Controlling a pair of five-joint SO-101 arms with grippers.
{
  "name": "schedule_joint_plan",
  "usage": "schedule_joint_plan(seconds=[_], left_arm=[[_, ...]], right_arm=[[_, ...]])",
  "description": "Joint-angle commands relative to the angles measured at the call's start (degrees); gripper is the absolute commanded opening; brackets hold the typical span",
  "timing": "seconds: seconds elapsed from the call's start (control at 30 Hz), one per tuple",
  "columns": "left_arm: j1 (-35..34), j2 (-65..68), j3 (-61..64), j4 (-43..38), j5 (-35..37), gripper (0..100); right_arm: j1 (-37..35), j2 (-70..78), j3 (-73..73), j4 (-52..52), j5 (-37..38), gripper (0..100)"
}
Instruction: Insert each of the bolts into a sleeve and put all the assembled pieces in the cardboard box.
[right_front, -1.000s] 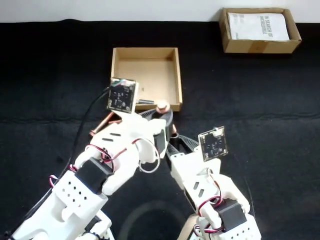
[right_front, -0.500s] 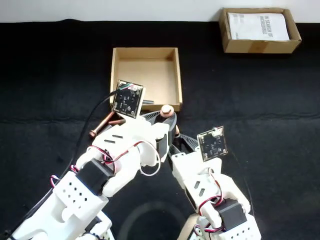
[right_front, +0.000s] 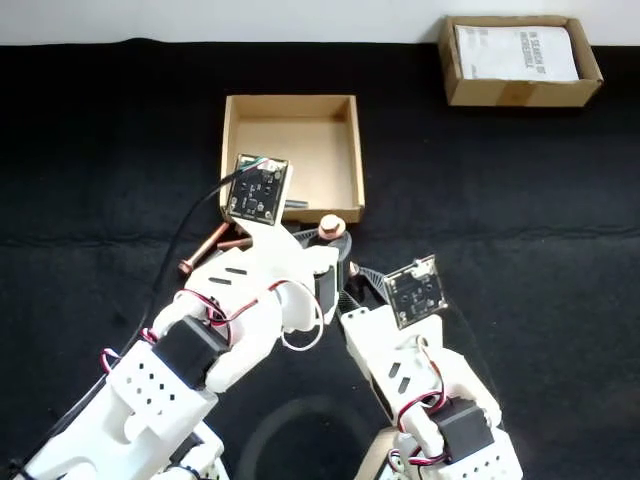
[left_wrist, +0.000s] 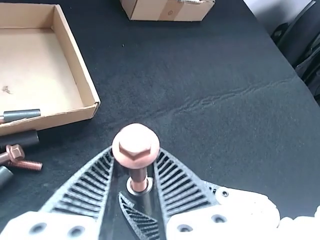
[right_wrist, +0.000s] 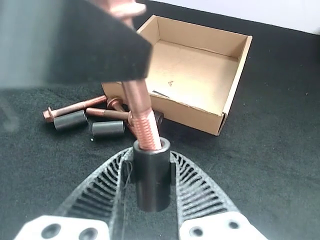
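bolt: threaded tip inside the sleeve, just outside the cardboard box
sleeve: upright, pinched between right gripper fingers
left gripper: fingers clamped on bolt's shank
loose bolts, loose sleeves: beside the box's near wall

Legible text: print on white sheet in far cardboard box reads "IN SEARCH OF INCREDIBLE".

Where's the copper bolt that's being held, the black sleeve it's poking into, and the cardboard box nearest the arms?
copper bolt (left_wrist: 135, 145): left wrist view, on its hexagonal head.
black sleeve (right_wrist: 152, 180): right wrist view, on its side wall.
cardboard box (right_front: 295, 150): high view, on its bare floor.
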Motion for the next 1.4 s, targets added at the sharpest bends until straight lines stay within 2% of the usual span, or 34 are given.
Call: schedule_joint_plan(seconds=[0.0,0.23,0.5,0.6,0.7,0.8,0.97,1.1,1.23,1.37], left_arm=[[2.1,0.2,0.9,0.0,-0.2,1],[4.4,0.2,5.6,-0.1,-0.2,1],[4.4,0.0,7.6,0.1,-0.3,1],[4.3,-0.3,7.2,0.4,-2.7,8],[4.3,-0.4,4.3,8.0,-3.8,21],[4.4,-0.4,-1.5,19.2,-4.0,27],[4.4,-0.4,-13.8,38.6,-4.3,28],[4.4,-0.4,-24.9,50.4,-4.3,28],[2.9,-0.4,-36.1,56.4,-4.3,28],[-7.7,-3.5,-45.2,56.6,-4.4,28]], right_arm=[[0.2,-0.7,-0.9,-1.4,0.5,0.6],[-5.1,-0.7,-0.9,-1.4,0.5,0.6],[-5.3,-0.1,-3.4,-1.2,0.5,0.6],[-5.2,-0.1,-3.4,-1.2,0.5,0.6],[-5.1,-0.1,-3.4,-1.2,0.5,0.6],[-5.1,-0.4,-3.4,-1.2,0.5,0.6],[-1.8,0.0,-4.2,-2.2,0.5,0.6],[1.8,0.0,-4.4,-5.2,0.5,0.6],[2.8,3.3,-5.0,-9.5,4.2,0.6],[5.1,13.6,-12.7,-14.0,6.8,0.6]])
